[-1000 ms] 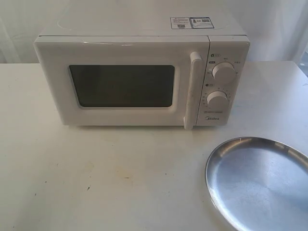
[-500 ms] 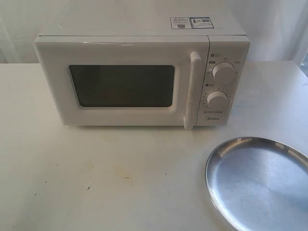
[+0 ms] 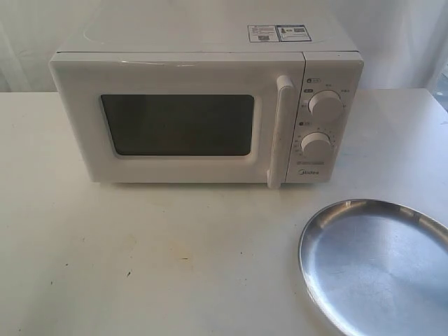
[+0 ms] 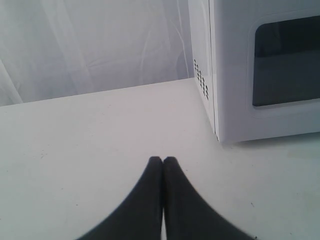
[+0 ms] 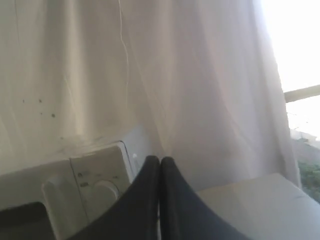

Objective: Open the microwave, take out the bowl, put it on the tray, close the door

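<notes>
The white microwave stands at the back of the table with its door closed and the bar handle upright beside the two dials. The silver tray lies at the front right. The bowl is hidden. Neither arm shows in the exterior view. My left gripper is shut with nothing in it, high over the table off the microwave's hinge-side corner. My right gripper is shut and empty, raised near the microwave's dial side.
A white curtain hangs behind the table. The table is white with a few small marks. A bright window shows in the right wrist view.
</notes>
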{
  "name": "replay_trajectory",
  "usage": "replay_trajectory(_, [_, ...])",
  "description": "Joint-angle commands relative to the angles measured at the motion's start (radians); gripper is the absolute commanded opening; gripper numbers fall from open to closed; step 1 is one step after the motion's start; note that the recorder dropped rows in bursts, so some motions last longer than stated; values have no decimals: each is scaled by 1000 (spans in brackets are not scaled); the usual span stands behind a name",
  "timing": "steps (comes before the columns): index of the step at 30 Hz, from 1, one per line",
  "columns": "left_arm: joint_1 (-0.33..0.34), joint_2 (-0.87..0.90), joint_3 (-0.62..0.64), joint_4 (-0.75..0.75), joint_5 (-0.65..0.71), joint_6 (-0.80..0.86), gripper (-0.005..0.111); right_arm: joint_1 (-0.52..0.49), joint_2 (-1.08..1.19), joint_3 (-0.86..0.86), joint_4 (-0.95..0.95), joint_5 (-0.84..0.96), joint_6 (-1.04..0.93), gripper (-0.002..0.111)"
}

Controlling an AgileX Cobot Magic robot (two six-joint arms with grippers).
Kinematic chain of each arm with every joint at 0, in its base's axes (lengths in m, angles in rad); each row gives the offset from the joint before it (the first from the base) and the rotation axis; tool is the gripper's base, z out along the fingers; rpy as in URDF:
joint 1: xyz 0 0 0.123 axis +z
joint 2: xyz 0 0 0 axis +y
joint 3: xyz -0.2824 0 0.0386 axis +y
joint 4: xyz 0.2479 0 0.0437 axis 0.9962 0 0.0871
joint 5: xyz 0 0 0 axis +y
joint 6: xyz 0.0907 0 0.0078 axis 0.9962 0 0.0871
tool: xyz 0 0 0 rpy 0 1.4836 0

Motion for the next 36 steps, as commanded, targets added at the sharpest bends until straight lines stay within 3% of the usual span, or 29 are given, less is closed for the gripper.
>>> replay_trajectory(1, [-4,-2,-3,-8,-4,0,0,17,-5,4,-40,-66,212,0])
replay_trajectory(4, [-4,-2,-3,-8,-4,0,0,44,-5,4,-197,-188,258,0])
replay_trajectory(8, [-4,-2,-3,-8,-4,0,0,80,-2,-66,-487,-308,484,0])
replay_trajectory(12, [-4,-2,-3,-8,-4,0,0,83,154,-192,-704,-405,562,0])
replay_trajectory(19, [-4,-2,-3,-8,-4,0,0,83,712,-371,-826,-519,481,0])
replay_trajectory(27, [-4,-2,-3,-8,-4,0,0,52,1352,-442,-824,-806,263,0])
replay_trajectory(31, [-4,-2,-3,-8,-4,0,0,-4,1527,-445,-866,-1004,215,0])
replay_trajectory(36, [-4,-2,-3,-8,-4,0,0,-42,1650,-563,-1128,-1010,208,0])
